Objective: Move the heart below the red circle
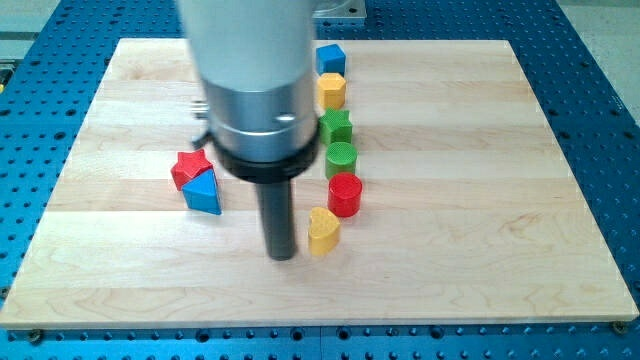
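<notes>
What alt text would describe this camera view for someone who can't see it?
My tip rests just left of a yellow heart, which sits below-left of a red circle on a wooden board. Green, yellow, blue and red blocks lie nearby.

Wooden board point(450, 250) with my tip point(282, 256) just left of a yellow heart point(322, 232), which sits below-left of the red circle point(345, 194).

Pale wooden board point(450, 200), smooth; glossy metal arm collar point(255, 115).
</notes>
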